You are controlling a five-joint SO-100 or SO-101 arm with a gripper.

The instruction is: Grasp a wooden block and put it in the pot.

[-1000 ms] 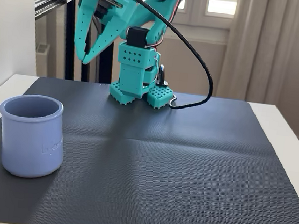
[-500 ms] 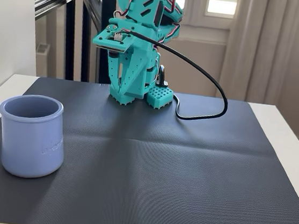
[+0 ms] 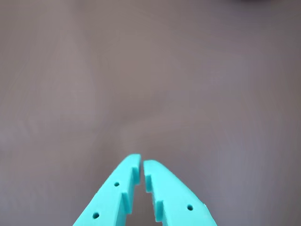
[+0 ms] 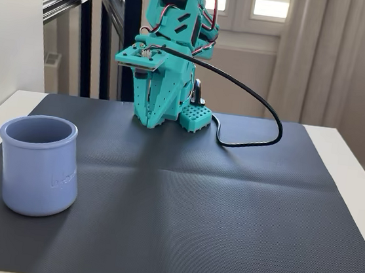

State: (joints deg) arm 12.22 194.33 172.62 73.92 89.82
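The lavender-blue pot [image 4: 37,166] stands upright at the near left of the dark mat [image 4: 227,207] in the fixed view; its inner bottom is not visible from here. No wooden block shows in either view. The teal arm is folded down over its base at the far edge of the mat, with my gripper [image 4: 148,122] pointing down at the mat, far behind the pot. In the wrist view my gripper [image 3: 142,161] has its two teal fingertips almost touching, nothing between them, above blurred grey mat.
A black cable [image 4: 255,108] loops from the arm down onto the mat right of the base [image 4: 193,117]. The mat lies on a white table [image 4: 357,169]. A wall stands at the left, windows and curtains behind.
The arm has swung from a raised pose reaching to the left back down over its base. The cable loop has shifted right. The pot has not moved.
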